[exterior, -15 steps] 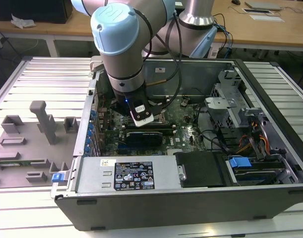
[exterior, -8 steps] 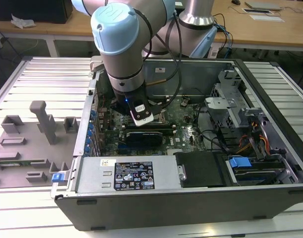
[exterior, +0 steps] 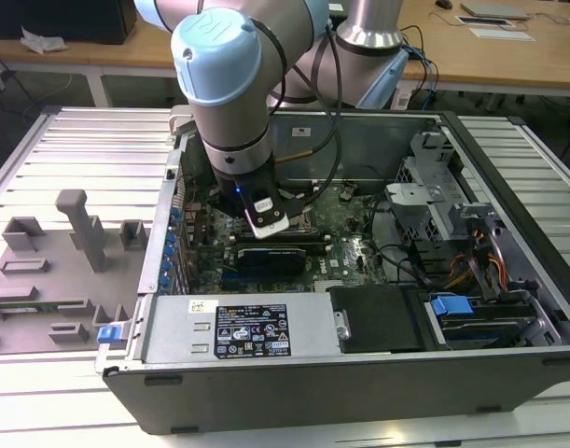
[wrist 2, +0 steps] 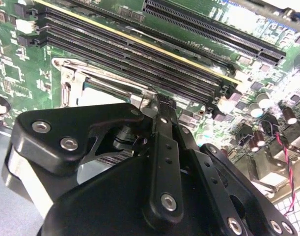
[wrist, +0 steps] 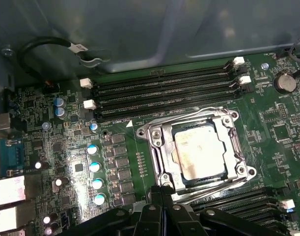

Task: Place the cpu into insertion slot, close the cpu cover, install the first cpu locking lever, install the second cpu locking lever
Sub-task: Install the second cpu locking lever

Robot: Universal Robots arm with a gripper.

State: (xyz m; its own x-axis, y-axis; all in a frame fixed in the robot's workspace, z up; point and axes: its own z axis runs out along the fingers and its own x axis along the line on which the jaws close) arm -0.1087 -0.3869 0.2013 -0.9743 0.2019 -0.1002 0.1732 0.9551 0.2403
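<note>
In the first wrist view the cpu (wrist: 199, 153), a pale metal square, lies in the insertion slot (wrist: 185, 180) on the green motherboard. The silvery cpu cover (wrist: 161, 150) lies flat around it, the chip showing through its cutout. A thin metal lever (wrist: 186, 120) runs along the cover's side towards the memory slots, and another (wrist: 213, 189) along the opposite side. My gripper (wrist: 160, 194) is shut, its black tips together at the socket's corner beside that second lever. In the second wrist view the gripper (wrist 2: 157, 104) touches the socket's metal edge (wrist 2: 71, 81). Nothing is pinched.
The arm's wrist (exterior: 230, 112) reaches down into an open computer case (exterior: 508, 243). Long black memory slots (wrist: 164, 88) flank the socket on both sides. Capacitors (wrist: 93, 167) stand beside it. A power supply (exterior: 238, 327) and a drive bay (exterior: 471, 317) sit at the case's front.
</note>
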